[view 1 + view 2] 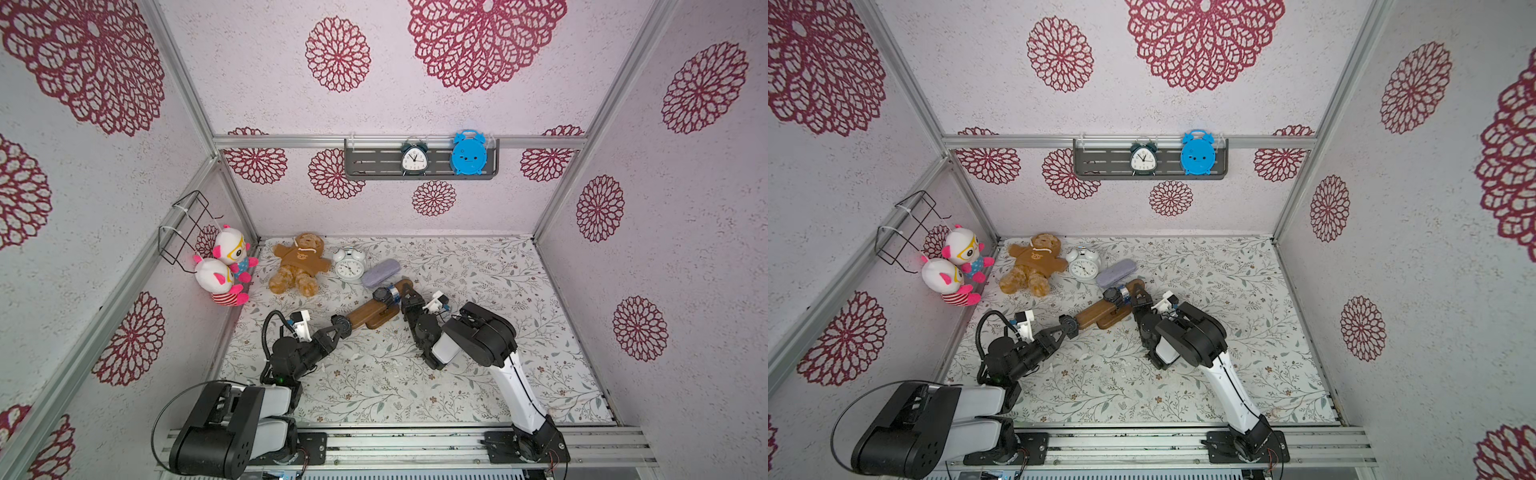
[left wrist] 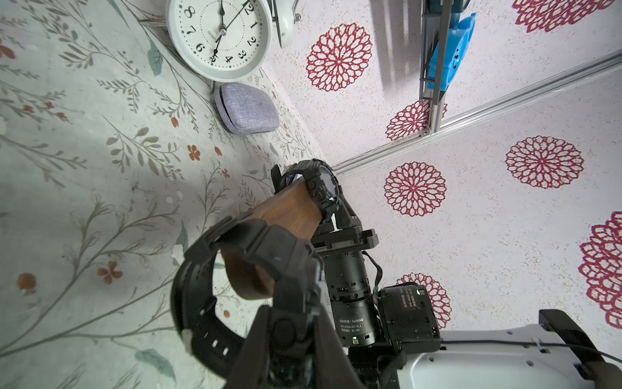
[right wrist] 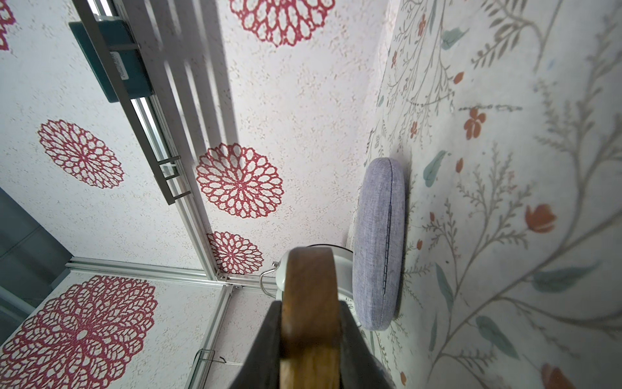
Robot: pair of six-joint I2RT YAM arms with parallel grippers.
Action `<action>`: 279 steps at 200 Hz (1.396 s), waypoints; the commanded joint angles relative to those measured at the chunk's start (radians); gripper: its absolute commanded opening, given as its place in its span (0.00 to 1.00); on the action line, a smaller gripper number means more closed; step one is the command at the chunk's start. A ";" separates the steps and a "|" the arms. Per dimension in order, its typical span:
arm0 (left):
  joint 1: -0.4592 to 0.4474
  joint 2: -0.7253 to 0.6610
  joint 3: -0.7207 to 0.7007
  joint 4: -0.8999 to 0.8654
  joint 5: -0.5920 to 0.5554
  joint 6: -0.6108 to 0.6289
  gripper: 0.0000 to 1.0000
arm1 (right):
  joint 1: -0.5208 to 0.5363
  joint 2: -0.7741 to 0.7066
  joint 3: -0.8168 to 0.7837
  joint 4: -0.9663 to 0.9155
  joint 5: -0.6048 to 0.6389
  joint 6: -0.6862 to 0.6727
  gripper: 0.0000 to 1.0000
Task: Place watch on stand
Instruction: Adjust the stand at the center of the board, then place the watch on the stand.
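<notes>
Left fingers [image 2: 289, 313]: closed on a black watch [image 2: 193, 303] at the near end of the stand [image 1: 365, 311].
Watch: its strap loop is just short of the rounded tip of the stand's bar, as the left wrist view shows; the case is at the fingers, off the bar's end.
Right fingers [image 3: 271, 333]: clamped on the far end of the wooden bar, one on each flat side.
Stand: brown bar lying obliquely across the middle of the bench [image 1: 478, 291], its short foot beneath it in both top views.
Second watch [image 1: 381, 294]: black, wrapped around the bar between its middle and the right fingers, well apart from the held watch.
Lilac case [image 1: 380, 273]: flat on the bench just behind the bar's far end.
White alarm clock [image 1: 349, 266]: just beside the lilac case, standing upright.
Teddy bear [image 1: 301, 264]: brown, on its back beside the clock, toward the rear corner.
Grey shelf [image 1: 374, 162]: on the back wall, carrying a dark clock [image 1: 413, 159] and a blue clock [image 1: 468, 153].
</notes>
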 commanded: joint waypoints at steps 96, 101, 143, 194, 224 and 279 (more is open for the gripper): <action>-0.045 0.176 0.060 0.304 -0.010 -0.072 0.11 | -0.004 0.003 0.011 0.047 -0.044 -0.020 0.00; -0.048 0.182 0.066 0.304 -0.008 -0.076 0.11 | -0.003 0.003 0.012 0.047 -0.042 -0.018 0.00; -0.066 0.200 0.079 0.305 -0.022 -0.081 0.13 | -0.004 0.018 0.035 0.048 -0.041 0.011 0.00; -0.075 0.224 0.101 0.305 -0.022 -0.084 0.18 | -0.002 0.026 0.045 0.048 -0.049 0.025 0.00; -0.092 0.269 0.135 0.305 -0.031 -0.079 0.18 | -0.002 0.035 0.060 0.048 -0.045 0.041 0.00; -0.102 0.282 0.150 0.306 -0.039 -0.071 0.22 | -0.005 0.055 0.093 0.047 -0.062 0.051 0.00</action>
